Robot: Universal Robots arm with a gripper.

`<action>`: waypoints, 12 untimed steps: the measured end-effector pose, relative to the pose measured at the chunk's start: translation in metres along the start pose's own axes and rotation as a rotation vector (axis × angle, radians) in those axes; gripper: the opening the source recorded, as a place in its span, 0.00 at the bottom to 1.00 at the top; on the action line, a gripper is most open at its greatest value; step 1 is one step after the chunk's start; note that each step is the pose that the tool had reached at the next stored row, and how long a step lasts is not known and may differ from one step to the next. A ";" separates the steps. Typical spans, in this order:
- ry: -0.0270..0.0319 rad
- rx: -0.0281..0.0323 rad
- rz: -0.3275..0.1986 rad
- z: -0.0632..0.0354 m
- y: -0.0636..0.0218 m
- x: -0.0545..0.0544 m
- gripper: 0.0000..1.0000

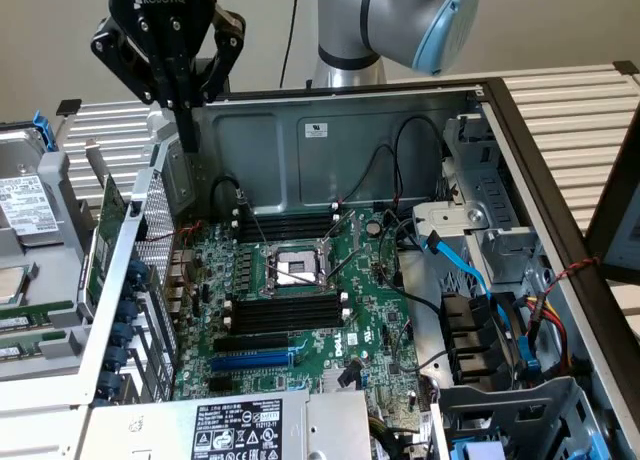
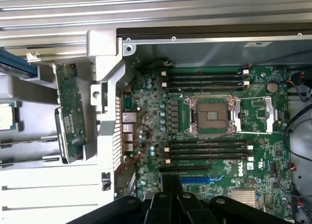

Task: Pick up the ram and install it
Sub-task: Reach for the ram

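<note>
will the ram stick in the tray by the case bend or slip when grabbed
Likely stiff and light: the ram is a thin, narrow green board. Probably fragile, being bare circuitry; its thin edges may slip.

Grey arm [image 1: 365, 25] with pale-blue joint cap [image 1: 447, 25], black gripper [image 1: 187, 132] marked ROBOTIQ.

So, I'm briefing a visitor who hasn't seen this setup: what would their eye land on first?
The green motherboard in the open computer case stands out first, its bare silver processor socket at the centre between rows of black slots. Then the black gripper, empty, above the case's far corner on the exterior view's left, with a green card just outside the wall below it.
</note>
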State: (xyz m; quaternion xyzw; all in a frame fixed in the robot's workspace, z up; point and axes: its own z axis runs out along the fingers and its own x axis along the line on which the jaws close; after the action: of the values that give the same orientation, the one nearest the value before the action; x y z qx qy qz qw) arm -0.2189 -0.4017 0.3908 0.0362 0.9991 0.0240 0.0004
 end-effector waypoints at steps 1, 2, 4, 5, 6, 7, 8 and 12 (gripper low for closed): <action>-0.0003 -0.0003 0.002 0.0008 -0.0003 0.001 0.11; -0.0002 -0.0002 0.003 0.0012 -0.0007 0.003 0.11; -0.0002 -0.0001 0.003 0.0014 -0.0024 0.011 0.11; -0.0002 -0.0001 0.003 0.0014 -0.0034 0.015 0.11; -0.0002 -0.0001 0.003 0.0013 -0.0043 0.019 0.11; -0.0001 -0.0001 0.003 0.0013 -0.0051 0.024 0.11; 0.0001 -0.0002 0.003 0.0013 -0.0059 0.028 0.11; 0.0019 0.0001 0.003 0.0011 -0.0088 0.047 0.11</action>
State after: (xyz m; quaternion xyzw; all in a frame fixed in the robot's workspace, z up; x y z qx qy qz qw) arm -0.2661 -0.4070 0.3893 0.0377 0.9990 0.0240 -0.0006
